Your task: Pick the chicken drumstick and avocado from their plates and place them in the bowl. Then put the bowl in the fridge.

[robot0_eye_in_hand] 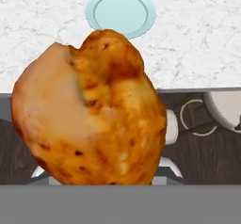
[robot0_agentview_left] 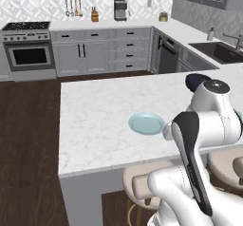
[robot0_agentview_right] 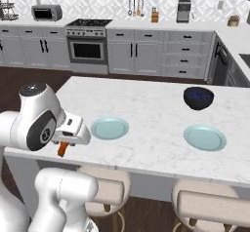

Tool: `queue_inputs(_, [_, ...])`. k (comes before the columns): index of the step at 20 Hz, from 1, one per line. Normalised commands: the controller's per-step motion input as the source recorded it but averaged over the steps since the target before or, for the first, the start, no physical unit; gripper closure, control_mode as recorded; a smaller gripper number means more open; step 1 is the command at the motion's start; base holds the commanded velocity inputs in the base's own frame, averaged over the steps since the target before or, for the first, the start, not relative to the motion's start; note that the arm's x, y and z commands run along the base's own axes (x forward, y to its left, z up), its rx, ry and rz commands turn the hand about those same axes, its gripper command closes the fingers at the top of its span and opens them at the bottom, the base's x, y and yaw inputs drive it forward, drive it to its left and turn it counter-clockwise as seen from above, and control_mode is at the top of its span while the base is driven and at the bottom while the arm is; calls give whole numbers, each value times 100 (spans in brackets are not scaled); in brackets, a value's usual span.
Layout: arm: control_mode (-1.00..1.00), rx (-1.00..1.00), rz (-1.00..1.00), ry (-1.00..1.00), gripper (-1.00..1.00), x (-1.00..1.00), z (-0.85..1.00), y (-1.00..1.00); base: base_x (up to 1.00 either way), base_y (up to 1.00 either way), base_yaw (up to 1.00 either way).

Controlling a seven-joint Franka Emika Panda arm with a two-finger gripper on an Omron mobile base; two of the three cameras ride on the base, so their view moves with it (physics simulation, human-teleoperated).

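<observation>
The hand (robot0_agentview_right: 63,145) is closed on the chicken drumstick (robot0_eye_in_hand: 89,110), carrying it clear of the worktop (robot0_agentview_right: 146,114) at its near edge, probably so it can travel to the bowl without dragging. Just right of the hand lies one bare teal plate (robot0_agentview_right: 110,128), likely the drumstick's own. Further right sits the second plate (robot0_agentview_right: 204,137), also bare, and beyond it a dark navy bowl (robot0_agentview_right: 198,97). Neither is where the drumstick belongs.

Grey cabinets (robot0_agentview_right: 146,55), a steel oven (robot0_agentview_right: 88,48) and patterned, perhaps tiled, wall (robot0_agentview_left: 38,6) surround dark wood floor (robot0_agentview_left: 28,139).
</observation>
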Motion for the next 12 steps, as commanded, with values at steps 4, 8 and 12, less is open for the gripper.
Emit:
queue_inputs(4, [100,0,0,0,100,0,0,0,-17,-87,0])
queue_inputs(8, [100,0,0,0,100,0,0,0,-32,-100,3])
queue_inputs(12, [100,0,0,0,100,0,0,0,-84,-100,5])
